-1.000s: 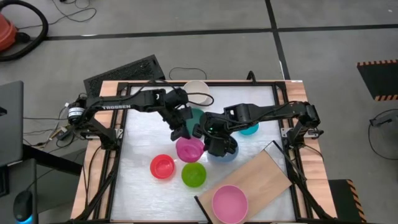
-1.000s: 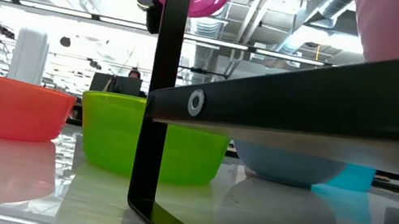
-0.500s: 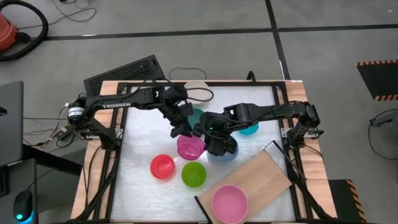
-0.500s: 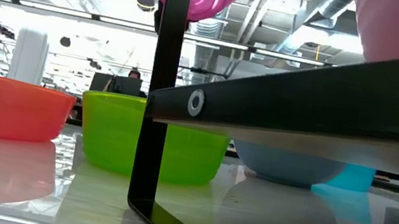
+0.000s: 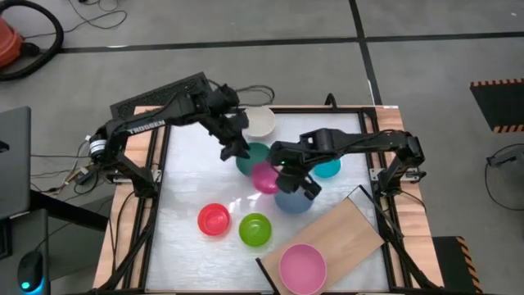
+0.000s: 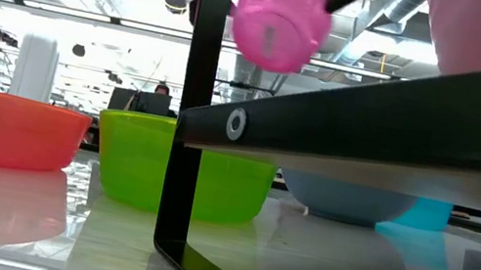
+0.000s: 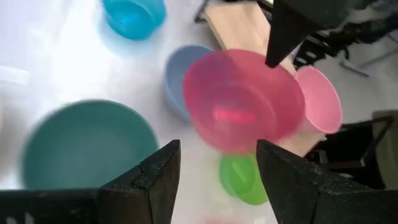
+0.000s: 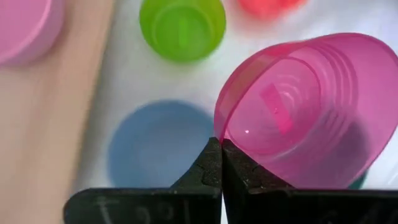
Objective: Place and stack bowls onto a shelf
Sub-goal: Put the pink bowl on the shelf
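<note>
My right gripper (image 5: 288, 177) is shut on the magenta bowl (image 5: 264, 177), which hangs tipped above the table's middle; in the low view its bottom (image 6: 280, 23) faces the near edge. My left gripper (image 5: 232, 149) stands open and apart from that bowl, above the dark teal bowl (image 5: 250, 157). Its fingers frame the magenta bowl (image 7: 242, 102) from a distance. The shelf (image 5: 332, 229), a light-wood board, stands at the near right and carries the light pink bowl (image 5: 302, 267). My right gripper pinches the magenta bowl's rim (image 8: 217, 121) between its two shut fingers, which slant down from the table's right. The bowl is lifted clear of the table and tipped onto its side, with its opening turned toward the wrist camera.
On the table stand a red bowl (image 5: 214, 219), a lime green bowl (image 5: 255, 229), a slate blue bowl (image 5: 293, 200) under the right arm, a cyan bowl (image 5: 328, 169) and a cream-white bowl (image 5: 260, 123) at the far edge. The shelf's black frame (image 6: 187, 146) fills the low view's foreground.
My left gripper has come off the magenta bowl and gone up and toward the table's far left. My right gripper has rolled its wrist and shifted a little toward the far edge, so the bowl, which hung opening-up, is now tipped on its side.
</note>
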